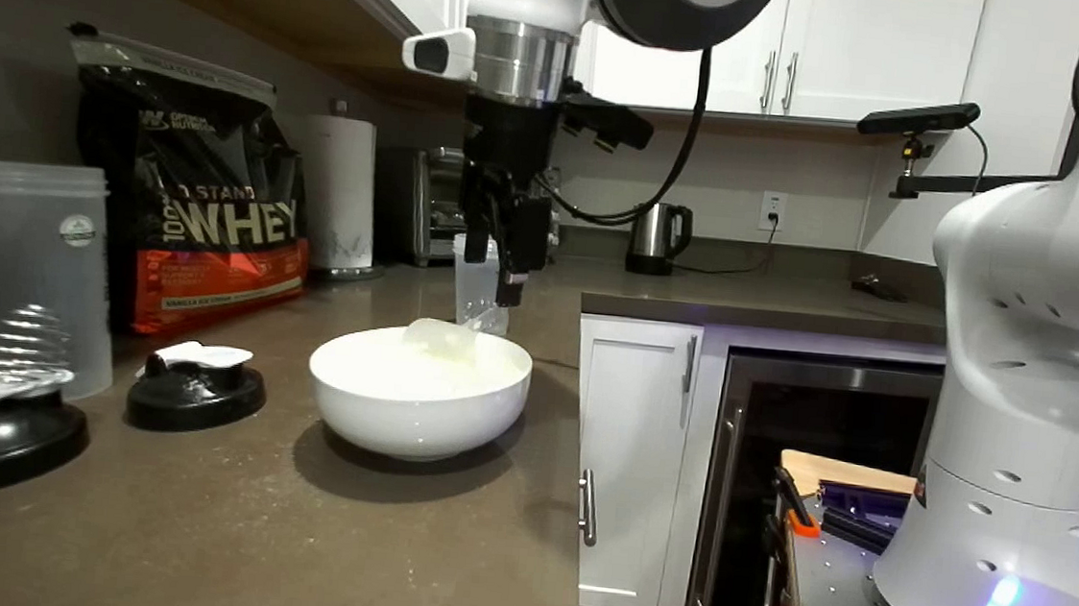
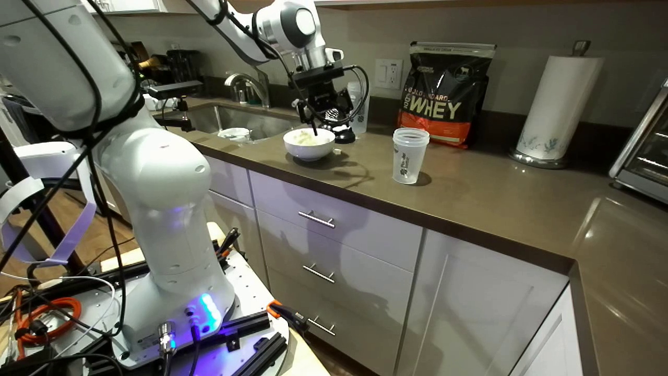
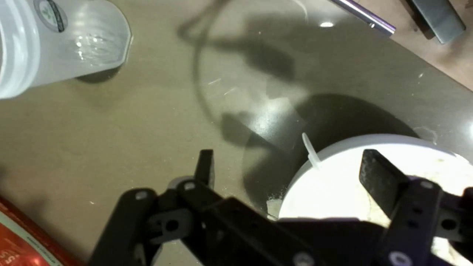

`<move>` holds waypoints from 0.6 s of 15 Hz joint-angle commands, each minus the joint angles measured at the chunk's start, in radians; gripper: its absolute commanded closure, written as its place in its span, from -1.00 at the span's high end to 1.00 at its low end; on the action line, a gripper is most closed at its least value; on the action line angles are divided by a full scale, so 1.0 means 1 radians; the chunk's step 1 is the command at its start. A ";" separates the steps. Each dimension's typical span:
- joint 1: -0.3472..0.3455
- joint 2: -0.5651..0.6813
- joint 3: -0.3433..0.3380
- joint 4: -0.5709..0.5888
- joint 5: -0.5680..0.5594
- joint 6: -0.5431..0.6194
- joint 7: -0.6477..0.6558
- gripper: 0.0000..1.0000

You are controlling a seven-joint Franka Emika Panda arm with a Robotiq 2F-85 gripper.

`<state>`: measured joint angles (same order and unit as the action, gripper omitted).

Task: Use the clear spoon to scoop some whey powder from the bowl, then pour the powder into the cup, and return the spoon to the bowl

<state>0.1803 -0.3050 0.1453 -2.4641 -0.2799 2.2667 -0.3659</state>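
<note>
Closest in an exterior view: near black lid (image 1: 8, 449), then far black lid (image 1: 195, 403), apart from it, both on the desk (image 1: 384, 570). Shaker tumbler (image 1: 34, 234) stands upright just behind the near one. Next, white bowl (image 1: 414, 425), upright, whey powder (image 2: 307, 138) heaped inside. Clear spoon (image 1: 440, 340) is in the bowl, tilted; wrist view has its handle sticking out over the rim. Fingers (image 3: 380, 181) spread wide above the bowl; from the wrist, one sits over the bowl, the other outside the rim, spoon handle showing between. Past that: cup (image 2: 409, 159), upright on the desk, well apart from the bowl. WHEY bag (image 1: 212, 181) stands behind, then paper towel roll (image 1: 341, 196), upright, toaster oven (image 1: 403, 201), and kettle (image 1: 657, 240) farthest back.
</note>
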 commanded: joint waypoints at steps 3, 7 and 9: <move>0.012 0.037 0.005 0.039 -0.042 -0.033 -0.038 1.00; 0.013 0.043 0.005 0.048 -0.046 -0.037 -0.051 1.00; 0.013 0.044 0.005 0.048 -0.046 -0.037 -0.053 1.00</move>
<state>0.1894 -0.2618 0.1537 -2.4177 -0.3254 2.2317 -0.4196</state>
